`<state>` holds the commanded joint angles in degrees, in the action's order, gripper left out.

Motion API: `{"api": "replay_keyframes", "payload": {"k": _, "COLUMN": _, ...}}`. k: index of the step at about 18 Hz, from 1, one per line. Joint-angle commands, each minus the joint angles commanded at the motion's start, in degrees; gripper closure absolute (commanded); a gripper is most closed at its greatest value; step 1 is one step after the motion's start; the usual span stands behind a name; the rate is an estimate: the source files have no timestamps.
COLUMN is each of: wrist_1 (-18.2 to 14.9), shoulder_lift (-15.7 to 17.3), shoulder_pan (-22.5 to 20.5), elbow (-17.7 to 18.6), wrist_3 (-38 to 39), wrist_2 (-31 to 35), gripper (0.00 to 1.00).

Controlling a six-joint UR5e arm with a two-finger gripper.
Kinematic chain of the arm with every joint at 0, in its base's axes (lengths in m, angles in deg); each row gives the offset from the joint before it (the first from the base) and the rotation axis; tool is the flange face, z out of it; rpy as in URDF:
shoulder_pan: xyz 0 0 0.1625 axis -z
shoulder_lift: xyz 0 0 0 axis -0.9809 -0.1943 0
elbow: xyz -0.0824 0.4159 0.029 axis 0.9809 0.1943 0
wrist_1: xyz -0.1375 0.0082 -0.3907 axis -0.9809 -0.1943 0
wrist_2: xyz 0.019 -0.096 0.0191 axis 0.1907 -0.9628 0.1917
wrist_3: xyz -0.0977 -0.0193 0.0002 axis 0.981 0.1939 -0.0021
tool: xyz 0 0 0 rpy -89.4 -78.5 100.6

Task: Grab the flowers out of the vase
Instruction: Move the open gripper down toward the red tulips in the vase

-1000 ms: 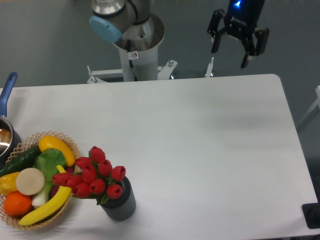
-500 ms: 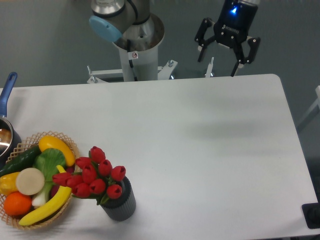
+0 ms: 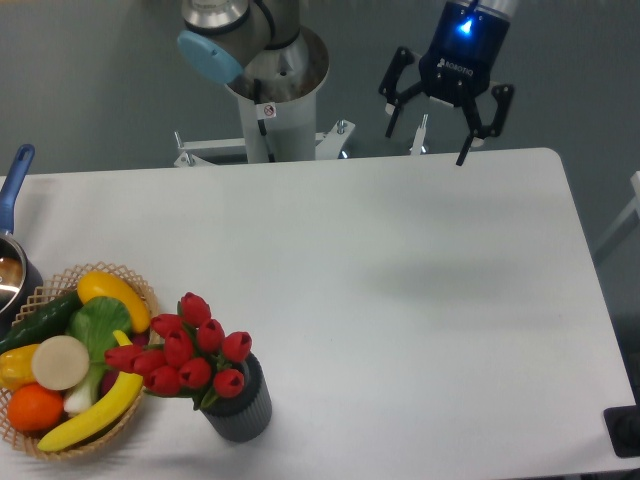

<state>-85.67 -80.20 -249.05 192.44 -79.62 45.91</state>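
Note:
A bunch of red tulip flowers with green leaves stands in a small dark grey ribbed vase near the table's front left. The buds spread wider than the vase and lean toward the basket. My gripper hangs high over the table's far edge, right of centre, a long way from the flowers. Its two black fingers are spread wide apart and hold nothing.
A wicker basket of yellow, green and orange produce sits just left of the vase, nearly touching the tulips. A blue-handled metal pot is at the left edge. The robot's base column stands behind the white table.
The gripper has moved left and slightly down along the table's far edge and turned to point straighter down. The flowers, vase and basket have not moved.

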Motion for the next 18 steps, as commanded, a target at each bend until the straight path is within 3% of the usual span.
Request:
{"api": "replay_keyframes", "payload": {"k": 5, "wrist_1": 3.5, "shoulder_lift": -1.9, "shoulder_pan": 2.0, "elbow": 0.0, "wrist_3": 4.7, "wrist_2": 0.0, "gripper": 0.0}}
{"api": "replay_keyframes", "payload": {"k": 8, "wrist_1": 8.1, "shoulder_lift": -3.2, "shoulder_pan": 2.3, "elbow": 0.4, "wrist_3": 8.0, "wrist_2": 0.0, "gripper": 0.0}}
{"api": "replay_keyframes", "payload": {"k": 13, "wrist_1": 13.0, "shoulder_lift": -7.7, "shoulder_pan": 9.0, "elbow": 0.4, "wrist_3": 7.6, "wrist_2": 0.3, "gripper": 0.0}}
{"api": "replay_keyframes", "payload": {"k": 16, "wrist_1": 20.3, "shoulder_lift": -13.3, "shoulder_pan": 13.8, "elbow": 0.1, "wrist_3": 6.3, "wrist_2": 0.3, "gripper": 0.0}}
{"api": "replay_keyframes", "payload": {"k": 18, "wrist_1": 21.5, "shoulder_lift": -13.9, "shoulder_pan": 15.0, "elbow": 0.2, "wrist_3": 6.1, "wrist_2": 0.3, "gripper": 0.0}}
